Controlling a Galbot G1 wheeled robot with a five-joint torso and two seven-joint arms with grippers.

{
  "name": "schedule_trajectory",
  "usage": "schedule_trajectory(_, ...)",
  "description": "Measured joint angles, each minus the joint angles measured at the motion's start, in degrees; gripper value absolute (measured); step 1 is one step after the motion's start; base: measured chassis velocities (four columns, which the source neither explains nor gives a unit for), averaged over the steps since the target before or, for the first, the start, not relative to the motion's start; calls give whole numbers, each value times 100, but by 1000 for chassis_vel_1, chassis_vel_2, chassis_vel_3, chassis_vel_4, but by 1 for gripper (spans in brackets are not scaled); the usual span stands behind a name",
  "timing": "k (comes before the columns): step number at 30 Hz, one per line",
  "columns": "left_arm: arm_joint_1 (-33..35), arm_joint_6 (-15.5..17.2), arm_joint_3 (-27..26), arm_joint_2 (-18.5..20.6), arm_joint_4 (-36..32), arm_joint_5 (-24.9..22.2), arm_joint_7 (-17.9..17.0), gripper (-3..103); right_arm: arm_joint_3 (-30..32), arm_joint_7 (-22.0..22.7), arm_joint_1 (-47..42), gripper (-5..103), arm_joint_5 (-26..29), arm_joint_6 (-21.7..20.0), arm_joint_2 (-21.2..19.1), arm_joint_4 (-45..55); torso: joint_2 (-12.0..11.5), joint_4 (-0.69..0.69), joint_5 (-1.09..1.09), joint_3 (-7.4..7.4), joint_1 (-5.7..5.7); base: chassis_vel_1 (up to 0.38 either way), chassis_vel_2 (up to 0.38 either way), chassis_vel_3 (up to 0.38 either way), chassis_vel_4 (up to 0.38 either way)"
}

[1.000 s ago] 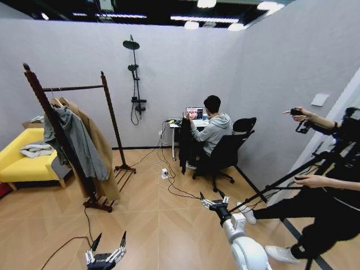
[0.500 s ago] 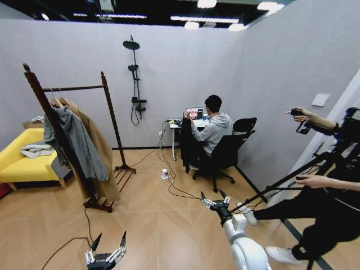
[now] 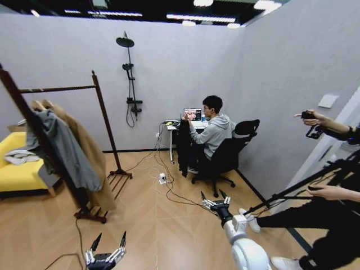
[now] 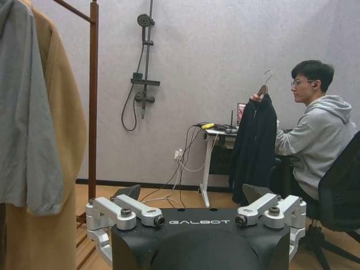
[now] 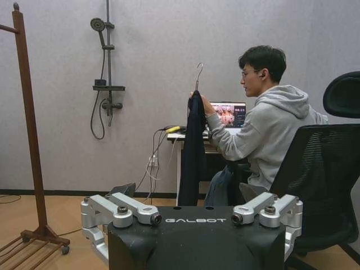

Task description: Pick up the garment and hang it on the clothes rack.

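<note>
Black jacket [image 4: 254, 147] held up by seated person, lower hem hidden behind splayed left gripper [image 4: 197, 216], right gripper [image 3: 215, 199] splayed too, clothes rack [image 3: 63, 140] now cut off at left since camera turned

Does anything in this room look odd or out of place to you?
Yes: a shower fixture is mounted on a plain office wall, with cables sprawled loose over the floor. The black garment isn't on the clothes rack; a seated person holds it up by its hanger. Both robot hands, left hand and right hand, are open and empty.
</note>
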Motion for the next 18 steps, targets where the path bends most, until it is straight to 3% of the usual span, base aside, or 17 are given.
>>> schedule_trajectory(18,0,0,0,0,0,0,0,100,36,-86,43,100,-7,16,24,-100,2,0,2,-1,-4,-172,172,175,-172)
